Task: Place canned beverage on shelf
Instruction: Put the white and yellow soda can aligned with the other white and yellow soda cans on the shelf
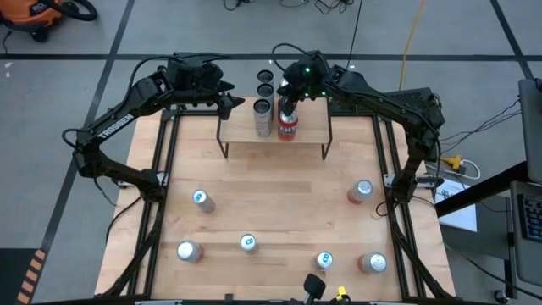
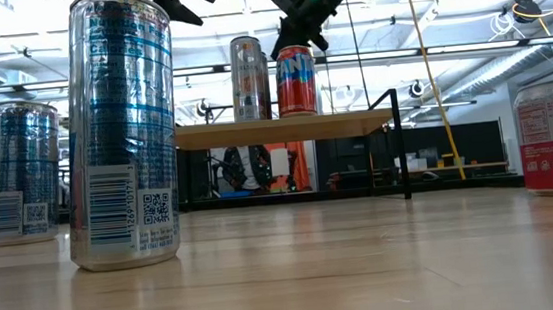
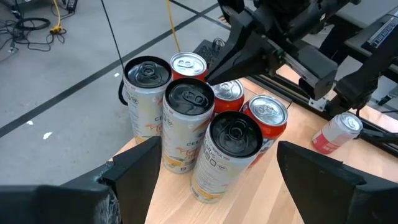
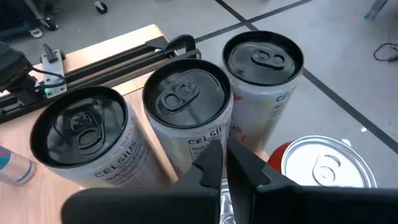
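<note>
The shelf (image 1: 279, 146) stands at the table's far edge. On its board stand several cans close together: three black-topped white ones (image 3: 189, 99) and three red ones. My right gripper (image 4: 225, 165) is shut and slants down from the far right. Its tips are right over the top of the middle red can (image 3: 229, 91), which reads as an orange-red can (image 2: 295, 78) in the low view. My left gripper (image 1: 235, 103) is open, just left of the group and apart from it, facing the nearest white can (image 3: 231, 138). My right gripper has its shut fingertips (image 3: 210, 76) at the far rim of the red can's top (image 3: 229, 91), slanting down from the table's far right. Whether they touch the can I cannot tell. The can stands upright on the shelf board.
Several loose cans are on the tabletop nearer the front. Three of them are a blue-topped one (image 1: 201, 200), a silver one (image 1: 187, 251) and a red one (image 1: 361, 191). The middle of the table (image 1: 279, 203) between them and the shelf holds nothing.
</note>
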### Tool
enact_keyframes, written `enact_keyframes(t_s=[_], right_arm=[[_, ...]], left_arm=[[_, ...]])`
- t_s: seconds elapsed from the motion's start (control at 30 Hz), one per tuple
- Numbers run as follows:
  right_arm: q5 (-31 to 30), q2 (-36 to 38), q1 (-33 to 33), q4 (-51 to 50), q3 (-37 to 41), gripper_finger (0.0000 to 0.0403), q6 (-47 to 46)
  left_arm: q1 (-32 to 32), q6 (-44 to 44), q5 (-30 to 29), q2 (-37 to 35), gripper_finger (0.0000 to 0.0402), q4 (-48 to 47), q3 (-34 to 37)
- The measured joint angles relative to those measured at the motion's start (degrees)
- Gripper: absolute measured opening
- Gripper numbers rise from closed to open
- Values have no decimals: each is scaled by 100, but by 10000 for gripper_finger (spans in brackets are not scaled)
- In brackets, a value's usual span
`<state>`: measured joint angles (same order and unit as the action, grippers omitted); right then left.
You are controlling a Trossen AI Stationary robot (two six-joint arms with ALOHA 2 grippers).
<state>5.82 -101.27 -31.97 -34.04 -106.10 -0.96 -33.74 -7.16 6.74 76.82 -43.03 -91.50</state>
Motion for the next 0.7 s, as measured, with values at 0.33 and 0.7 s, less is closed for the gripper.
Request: enact_keyframes(t_s=[0.33, 0.7], right_arm=[[19, -139, 17, 189, 1, 0, -105], [21, -158, 19, 198, 0, 0, -158]], left_arm=[[0, 2, 2, 0, 319, -2, 0], [0, 21, 2, 0, 319, -11, 0]])
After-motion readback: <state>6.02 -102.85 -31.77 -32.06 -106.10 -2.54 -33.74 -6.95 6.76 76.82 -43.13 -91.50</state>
